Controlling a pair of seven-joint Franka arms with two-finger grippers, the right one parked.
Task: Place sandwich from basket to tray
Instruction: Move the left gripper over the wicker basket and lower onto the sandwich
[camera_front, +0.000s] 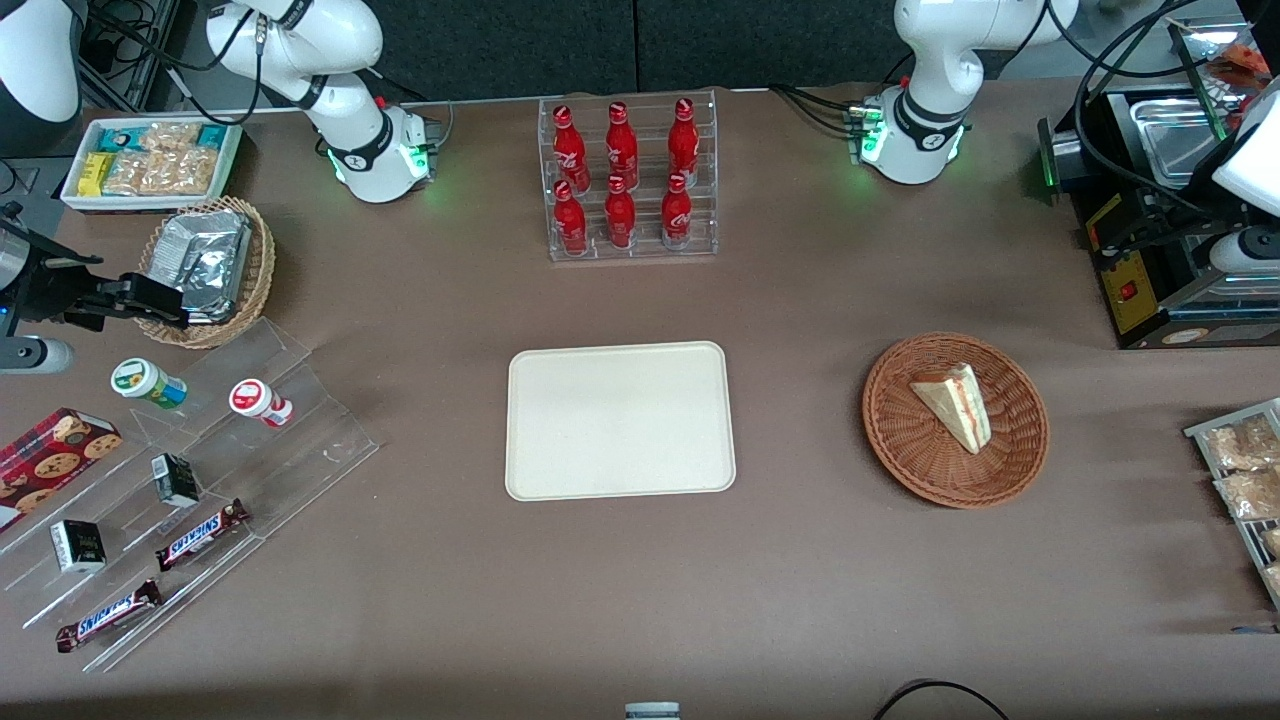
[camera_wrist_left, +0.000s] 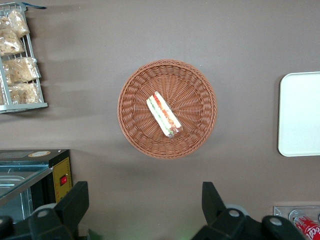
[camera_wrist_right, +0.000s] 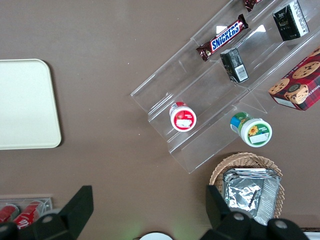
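The sandwich (camera_front: 955, 405), a white wedge with a red and green filling stripe, lies in the round reddish-brown wicker basket (camera_front: 900, 445). It also shows in the left wrist view (camera_wrist_left: 164, 115), lying in the basket (camera_wrist_left: 135, 85). The cream-white tray (camera_front: 620, 420) lies flat at the table's middle, beside the basket, with nothing on it; its edge shows in the left wrist view (camera_wrist_left: 300, 115). My left gripper (camera_wrist_left: 144, 194) is open and empty. It hangs high, roughly above the basket and the sandwich.
A clear rack of red bottles (camera_front: 628, 180) stands farther back than the tray. A black machine (camera_front: 1150, 230) and a rack of snack packets (camera_front: 1245, 470) stand at the working arm's end. An acrylic shelf with snacks (camera_front: 180, 480) lies toward the parked arm's end.
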